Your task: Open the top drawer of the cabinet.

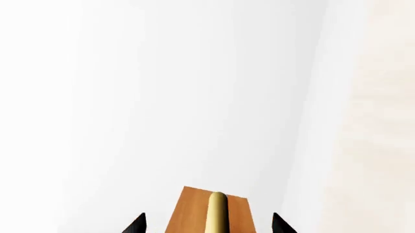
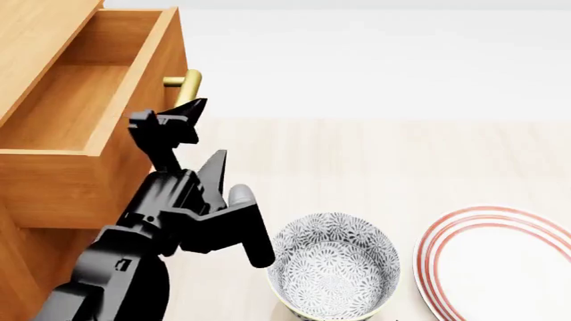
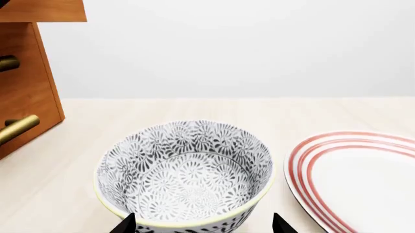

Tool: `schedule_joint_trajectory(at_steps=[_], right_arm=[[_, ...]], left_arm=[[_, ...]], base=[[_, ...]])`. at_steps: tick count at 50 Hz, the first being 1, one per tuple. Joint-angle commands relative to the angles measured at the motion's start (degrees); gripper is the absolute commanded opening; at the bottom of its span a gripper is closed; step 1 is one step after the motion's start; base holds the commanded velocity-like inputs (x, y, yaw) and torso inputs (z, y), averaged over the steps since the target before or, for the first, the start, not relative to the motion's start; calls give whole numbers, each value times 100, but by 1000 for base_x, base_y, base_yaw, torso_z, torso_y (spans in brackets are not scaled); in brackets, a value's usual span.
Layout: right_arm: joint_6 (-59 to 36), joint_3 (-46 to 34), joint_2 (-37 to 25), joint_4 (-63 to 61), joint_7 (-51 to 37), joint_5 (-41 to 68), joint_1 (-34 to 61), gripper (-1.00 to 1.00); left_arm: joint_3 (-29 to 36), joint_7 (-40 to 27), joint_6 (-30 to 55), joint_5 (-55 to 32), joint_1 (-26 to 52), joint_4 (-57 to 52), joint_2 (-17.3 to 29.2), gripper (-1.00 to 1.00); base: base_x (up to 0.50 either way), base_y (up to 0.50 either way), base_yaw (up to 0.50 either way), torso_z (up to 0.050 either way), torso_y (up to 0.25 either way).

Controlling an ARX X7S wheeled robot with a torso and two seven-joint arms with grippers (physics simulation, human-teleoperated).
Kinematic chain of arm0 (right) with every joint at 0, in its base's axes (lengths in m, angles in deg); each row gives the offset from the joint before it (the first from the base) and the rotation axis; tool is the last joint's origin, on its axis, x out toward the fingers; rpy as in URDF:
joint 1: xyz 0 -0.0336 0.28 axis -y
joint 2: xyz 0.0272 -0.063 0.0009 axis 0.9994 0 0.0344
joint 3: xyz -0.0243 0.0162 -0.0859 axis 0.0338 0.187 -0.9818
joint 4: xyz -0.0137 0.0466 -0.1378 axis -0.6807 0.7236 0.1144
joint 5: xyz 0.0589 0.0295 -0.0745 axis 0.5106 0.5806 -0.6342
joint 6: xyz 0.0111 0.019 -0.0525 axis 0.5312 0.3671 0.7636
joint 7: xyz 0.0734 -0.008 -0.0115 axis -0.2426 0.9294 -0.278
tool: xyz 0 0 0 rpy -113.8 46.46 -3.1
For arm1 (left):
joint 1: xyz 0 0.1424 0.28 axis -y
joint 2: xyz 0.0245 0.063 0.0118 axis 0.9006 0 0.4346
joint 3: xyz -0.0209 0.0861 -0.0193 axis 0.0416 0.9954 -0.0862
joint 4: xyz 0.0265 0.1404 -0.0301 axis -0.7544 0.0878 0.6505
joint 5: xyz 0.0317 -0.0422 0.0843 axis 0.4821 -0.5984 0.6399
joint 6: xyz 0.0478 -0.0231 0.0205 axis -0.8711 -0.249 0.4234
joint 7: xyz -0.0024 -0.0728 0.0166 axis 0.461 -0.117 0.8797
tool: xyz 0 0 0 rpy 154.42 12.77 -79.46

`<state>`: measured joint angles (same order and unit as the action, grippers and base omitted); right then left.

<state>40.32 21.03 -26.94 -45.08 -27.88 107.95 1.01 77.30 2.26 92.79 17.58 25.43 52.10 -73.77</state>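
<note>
One drawer matters: the top drawer [image 2: 80, 127] stands well out of the cabinet [image 2: 27, 254] at the worktop's left edge. I judge it rigid, sliding easily; its brass handle [image 2: 187, 87] is the grip. My left gripper [image 1: 207, 224] straddles it, spread.

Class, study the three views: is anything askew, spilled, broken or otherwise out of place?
Nothing stands out. The top drawer is pulled out of the cabinet and sits square; the patterned bowl stands upright beside the red-ringed plate, with nothing spilled.
</note>
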Motion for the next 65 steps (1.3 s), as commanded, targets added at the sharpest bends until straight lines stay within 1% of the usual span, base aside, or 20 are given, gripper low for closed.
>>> schedule_joint_trajectory(at_steps=[1,8,14,17,18,19,24,30,37,42,44,51,55,56,58,65], right_arm=[[-7,98,87,5,91,-74,8,100],[-11,78,77,1,86,-68,16,100],[9,64,65,-6,79,-69,4,100],[-11,58,59,-17,72,-59,4,100],[-13,55,58,-17,71,-58,6,100],[-19,55,55,-26,66,-56,6,100],[-2,41,53,-1,71,-49,1,100],[-14,29,44,-8,63,-44,6,100],[-24,10,42,11,56,-37,20,100],[-35,-3,33,5,41,-41,24,100],[-46,-6,25,-16,29,-41,14,100],[-55,-21,21,3,8,-46,23,100],[-85,-27,12,-22,-16,-44,26,100],[-88,-27,12,-21,-19,-41,29,100],[-88,-28,11,-19,-25,-39,29,100],[-93,-29,11,16,-33,-18,53,100]], left_arm=[[-452,225,186,-326,-289,-755,-342,100],[-707,604,611,-587,-515,-1767,-575,100],[-869,776,1004,-671,-538,-2378,-775,100],[-1192,994,1555,-894,-441,-2842,-1020,100],[-1218,950,1652,-977,-393,-2906,-1037,100],[-1251,839,1995,-1192,-225,-3068,-1062,100],[-1209,697,2516,-1465,133,-3461,-1014,100],[-1183,652,2775,-1595,296,-3790,-981,100],[-1384,623,3100,-1787,609,-4039,-988,100],[-1707,435,3243,-2207,709,-4000,-1035,100],[-1793,321,3178,-2325,718,-3883,-1017,100],[-2608,-259,3346,-3443,1002,-3260,-1055,100],[-2664,-320,3320,-3644,1019,-3124,-1003,100],[-2820,-345,3274,-3776,1007,-2950,-1025,100],[-2936,-448,3295,-3958,1030,-2814,-1028,100],[-2951,-614,3061,-4113,1131,-2400,-925,100]], base=[[0,0,0,0,0],[0,0,0,0,0],[0,0,0,0,0],[0,0,0,0,0],[0,0,0,0,0],[0,0,0,0,0],[0,0,0,0,0],[0,0,0,0,0],[0,0,0,0,0],[0,0,0,0,0],[0,0,0,0,0],[0,0,0,0,0],[0,0,0,0,0],[0,0,0,0,0],[0,0,0,0,0],[0,0,0,0,0]])
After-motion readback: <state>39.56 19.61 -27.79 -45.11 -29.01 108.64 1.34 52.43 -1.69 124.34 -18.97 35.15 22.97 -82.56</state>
